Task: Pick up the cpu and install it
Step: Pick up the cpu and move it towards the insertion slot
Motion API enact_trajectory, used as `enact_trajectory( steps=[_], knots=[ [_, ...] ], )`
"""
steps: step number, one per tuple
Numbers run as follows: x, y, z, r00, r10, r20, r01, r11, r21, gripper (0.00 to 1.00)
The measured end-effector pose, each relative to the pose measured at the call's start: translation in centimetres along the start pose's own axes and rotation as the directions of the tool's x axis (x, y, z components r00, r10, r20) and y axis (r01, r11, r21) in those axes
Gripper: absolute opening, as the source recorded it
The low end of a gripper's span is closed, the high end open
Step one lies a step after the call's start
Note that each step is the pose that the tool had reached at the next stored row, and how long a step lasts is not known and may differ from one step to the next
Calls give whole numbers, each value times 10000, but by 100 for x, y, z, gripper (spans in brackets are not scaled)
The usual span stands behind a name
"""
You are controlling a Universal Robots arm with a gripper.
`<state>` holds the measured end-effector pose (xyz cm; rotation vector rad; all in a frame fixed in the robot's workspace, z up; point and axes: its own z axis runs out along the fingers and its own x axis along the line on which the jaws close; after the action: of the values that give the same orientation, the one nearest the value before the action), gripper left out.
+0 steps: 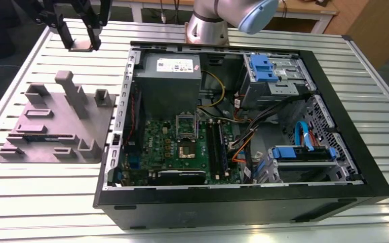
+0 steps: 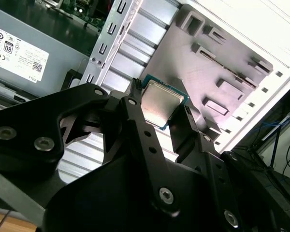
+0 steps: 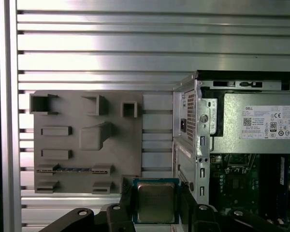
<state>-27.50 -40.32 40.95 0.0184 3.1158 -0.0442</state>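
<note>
Clamping the cpu (image 3: 155,202) by two opposite edges, the tool (image 1: 79,39) hung above the table (image 1: 18,202) near its corner at the exterior view's left, past the grey tray (image 1: 52,126) and clear of the open computer case (image 1: 235,207). In the exterior view the chip was no more than a pale slab between the black fingers (image 1: 94,30). Both wrist views showed its silvery top and green rim, with slatted table and tray beneath. The exterior view took in the socket (image 1: 186,147) on the green board inside the case, below the grey box (image 1: 168,81) with its white label and well apart from the tool.
</note>
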Motion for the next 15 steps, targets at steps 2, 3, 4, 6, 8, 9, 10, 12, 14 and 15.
enact_trajectory(
  steps=[2, 3, 4, 6, 8, 9, 10, 12, 14, 15],
  knots=[
    [-7, 0, 0, 10000, 0, 0, 0, 10000, 0, 47],
    [-10, 0, 0, 10000, 0, 0, 0, 10000, 0, 47],
    [-13, 0, 0, 10000, 0, 0, 0, 10000, 0, 47],
    [-19, 0, 0, 10000, 0, 0, 0, 10000, 0, 47],
    [-26, 0, 0, 10000, 0, 0, 0, 10000, 1, 47],
    [-29, 0, 0, 10000, 0, 0, 0, 10000, 1, 47],
    [-32, 0, 1, 10000, 0, 0, 0, 10000, 0, 47],
    [-38, 1, 1, 10000, 0, 0, 0, 10000, 0, 47],
    [-45, 0, 1, 10000, 0, 0, 0, 10000, 0, 47],
    [-48, 0, 1, 10000, -1, 0, 1, 10000, 0, 47]
  ],
)
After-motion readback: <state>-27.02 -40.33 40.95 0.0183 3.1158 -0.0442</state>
